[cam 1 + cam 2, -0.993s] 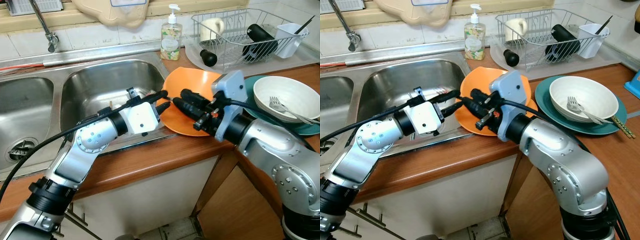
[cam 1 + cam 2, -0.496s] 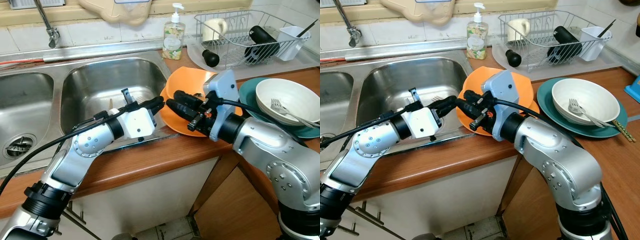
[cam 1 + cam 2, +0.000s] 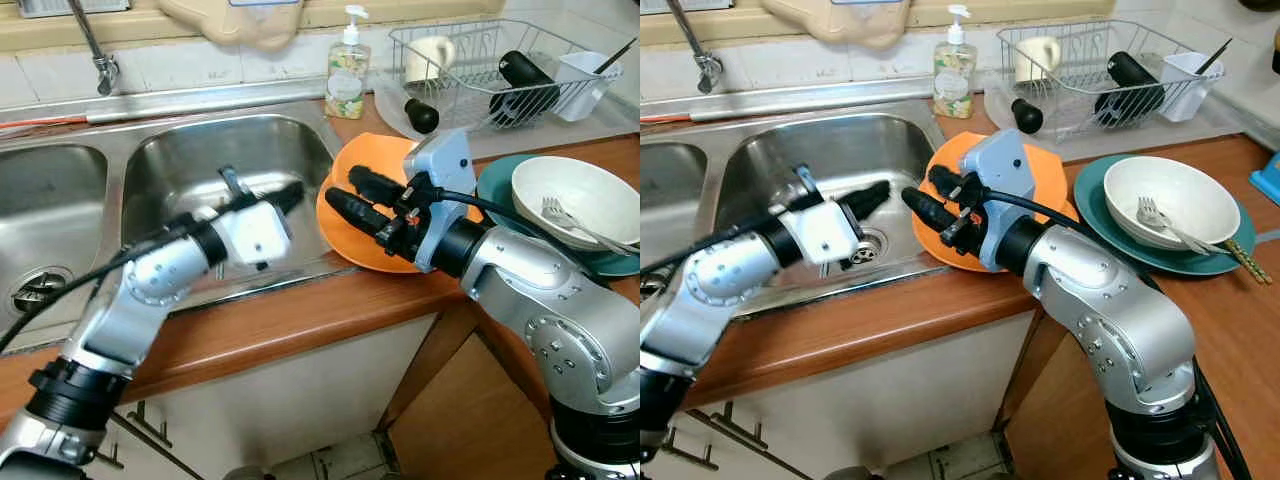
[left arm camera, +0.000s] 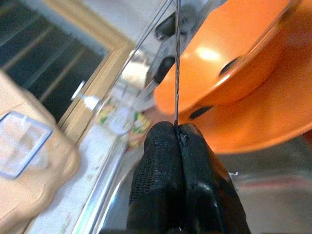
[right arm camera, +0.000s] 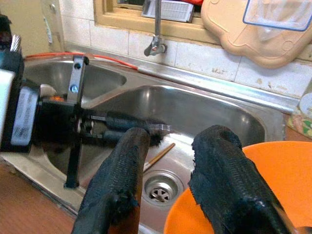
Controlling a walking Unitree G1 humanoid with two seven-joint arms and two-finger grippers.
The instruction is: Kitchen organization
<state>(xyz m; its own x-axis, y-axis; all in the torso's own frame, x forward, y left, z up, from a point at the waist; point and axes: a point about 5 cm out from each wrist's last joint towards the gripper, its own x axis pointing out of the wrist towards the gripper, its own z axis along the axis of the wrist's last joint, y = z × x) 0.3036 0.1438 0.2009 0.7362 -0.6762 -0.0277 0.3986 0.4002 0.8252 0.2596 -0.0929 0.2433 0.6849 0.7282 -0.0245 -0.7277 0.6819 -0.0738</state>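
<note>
At the centre of the head views our right tool (image 3: 345,195) hangs over the left edge of the orange plate (image 3: 365,245), its two black fingers spread apart with nothing between them. Our right wrist view confirms the gap: one finger (image 5: 119,180) lies over the basin, the other (image 5: 224,180) over the plate rim. The plate rests on the wooden worktop (image 3: 300,320), just beside the right-hand basin of the steel sink (image 3: 190,165) and slightly overlapping its edge.

Left of centre, our left tool (image 3: 868,198) reaches out over that basin, blurred in the head views. Our left wrist view shows its fingers (image 4: 163,165) pressed together, pinching something thin and metallic, seen edge-on; we cannot tell what it is. The two tools are near each other but apart, pointing toward one another across the basin's right edge. A thin light stick (image 5: 158,155) lies on the basin floor near the drain (image 5: 160,189).

Toward the right of the frame a white bowl (image 3: 1170,195) holding a fork (image 3: 1160,222) sits on a teal plate (image 3: 1095,215). In the upper right a wire dish rack (image 3: 480,70) holds a mug and dark items, with a soap dispenser (image 3: 346,80) just left of it, and the tap (image 3: 95,50) stands at the upper left.
</note>
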